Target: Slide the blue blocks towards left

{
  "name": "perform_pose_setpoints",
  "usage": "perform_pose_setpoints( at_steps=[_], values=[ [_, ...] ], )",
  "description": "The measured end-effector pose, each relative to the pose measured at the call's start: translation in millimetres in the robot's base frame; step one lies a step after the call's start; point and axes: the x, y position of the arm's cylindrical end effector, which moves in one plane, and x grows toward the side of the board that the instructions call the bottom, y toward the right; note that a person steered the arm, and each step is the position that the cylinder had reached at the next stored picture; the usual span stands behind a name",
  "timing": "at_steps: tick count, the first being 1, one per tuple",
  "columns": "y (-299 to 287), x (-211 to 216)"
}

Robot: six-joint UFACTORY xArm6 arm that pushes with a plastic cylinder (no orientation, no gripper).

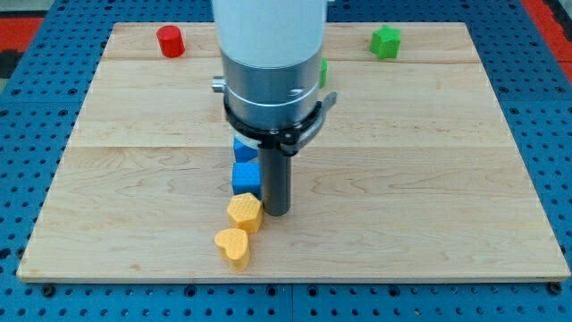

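Note:
A blue cube (245,176) lies near the middle of the wooden board (429,179). A second blue block (243,146) sits just above it, mostly hidden under the arm's grey housing (271,89); its shape cannot be made out. My tip (276,213) rests on the board right beside the blue cube, on its right and slightly lower, touching or nearly touching it.
A yellow hexagonal block (244,213) sits just left of the tip, below the blue cube. A yellow heart block (234,246) lies below it. A red cylinder (171,41) is at the top left, a green block (386,42) at the top right. A green sliver (323,73) peeks behind the arm.

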Motion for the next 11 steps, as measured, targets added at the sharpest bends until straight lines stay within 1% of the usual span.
perform_pose_setpoints(
  at_steps=[1,2,3,5,7,8,9,10,11],
  values=[
    [-0.7,0.0],
    [-19.9,0.0],
    [-12.3,-3.5],
    [106.4,-62.3],
    [111.4,-64.7],
    [137.0,-71.4],
    [144.5,-75.7],
    [121.6,-75.7],
    [59.8,-75.7]
  ],
)
